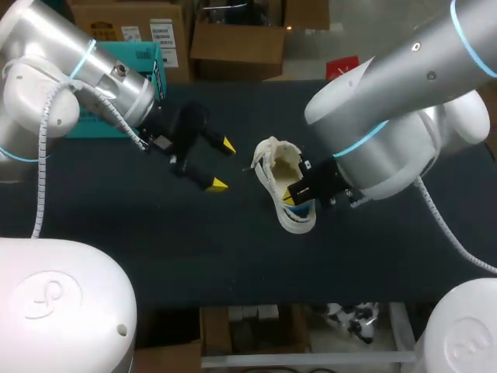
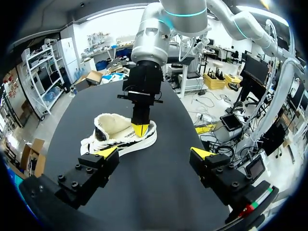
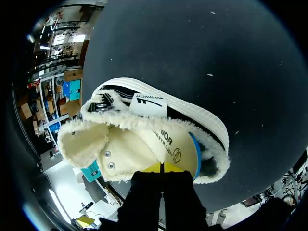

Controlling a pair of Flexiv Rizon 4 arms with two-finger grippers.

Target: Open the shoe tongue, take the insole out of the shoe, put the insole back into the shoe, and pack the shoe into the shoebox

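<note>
A white fleece-lined shoe stands upright on its sole in the middle of the black table, its tongue folded open. My right gripper reaches into the shoe's heel opening. Its yellow tips are pressed together on the heel end of the cream insole, which shows a blue edge. From the left wrist view the shoe lies ahead of my left gripper, with the right arm's yellow tip in it. My left gripper stands wide open beside the shoe's toe end, holding nothing.
A teal shoebox stands at the back left, partly hidden behind my left arm. The black table stretches bare in front of the shoe.
</note>
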